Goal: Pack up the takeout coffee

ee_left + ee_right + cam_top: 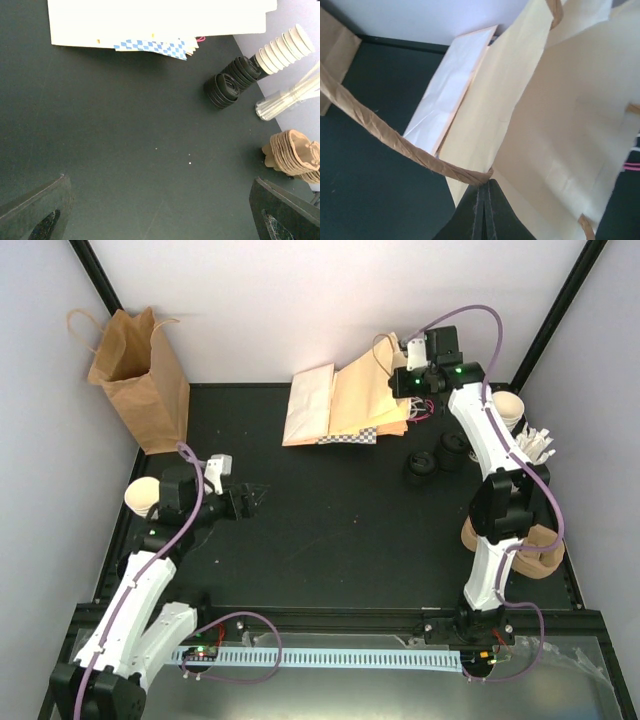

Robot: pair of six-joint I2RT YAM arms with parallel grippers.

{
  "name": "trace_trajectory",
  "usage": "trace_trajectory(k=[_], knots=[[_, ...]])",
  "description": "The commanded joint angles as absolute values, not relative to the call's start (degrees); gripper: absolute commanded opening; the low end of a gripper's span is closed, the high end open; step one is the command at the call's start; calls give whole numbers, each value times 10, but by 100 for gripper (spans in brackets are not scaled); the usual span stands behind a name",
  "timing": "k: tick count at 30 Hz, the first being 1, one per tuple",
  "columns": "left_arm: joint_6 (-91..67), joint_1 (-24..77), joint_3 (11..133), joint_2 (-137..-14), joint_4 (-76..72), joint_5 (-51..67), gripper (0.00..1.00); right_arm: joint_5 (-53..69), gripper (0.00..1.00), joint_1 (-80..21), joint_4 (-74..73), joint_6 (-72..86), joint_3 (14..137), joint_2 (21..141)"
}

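Plainly, from above, the right gripper (402, 381) reaches to the far edge of the black table (330, 530), at the top of the flat pile of cream handled paper bags (345, 405). The stack of small white tapered paper cups (507, 410) sits at the right edge, just beside that arm's forearm and near the black ribbed plastic lids (435, 460), so a sideways swing of the arm while raising a bag could knock cups or lids over. The left gripper (250, 502) hovers spread wide and empty over bare table, well apart from everything. In the left wrist view the cups (282, 47) sit beyond the lids (230, 82), untouched, so nothing looks packed yet. In the right wrist view the jaws are clenched on the twisted brown paper handle (420, 155) of the top cream bag (545, 130). The pinch sits at the very fingertips, so the handle may slip free, or a pull may drag the neighbouring bags along instead of opening this one.
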State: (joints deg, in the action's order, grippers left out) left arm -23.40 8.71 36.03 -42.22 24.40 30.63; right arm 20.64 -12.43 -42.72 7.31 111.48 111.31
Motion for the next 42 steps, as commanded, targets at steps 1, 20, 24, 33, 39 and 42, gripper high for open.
trace_trajectory(k=[1,20,24,33,39,42], knots=[[-240,90,360,-447,206,315,99,119,1,-114,-481,34,1177,1133],[-303,286,192,-616,-357,164,99,176,1,-142,-579,33,1219,1018],[-303,305,202,-661,-391,169,99,175,1,-165,-598,37,1206,973],[-299,321,202,-646,-342,134,99,159,1,-249,-634,54,1190,901],[-293,319,237,-485,-102,56,99,171,1,-308,-652,70,1141,845],[-270,316,281,-419,59,28,99,203,1,-327,-645,78,1078,808]])
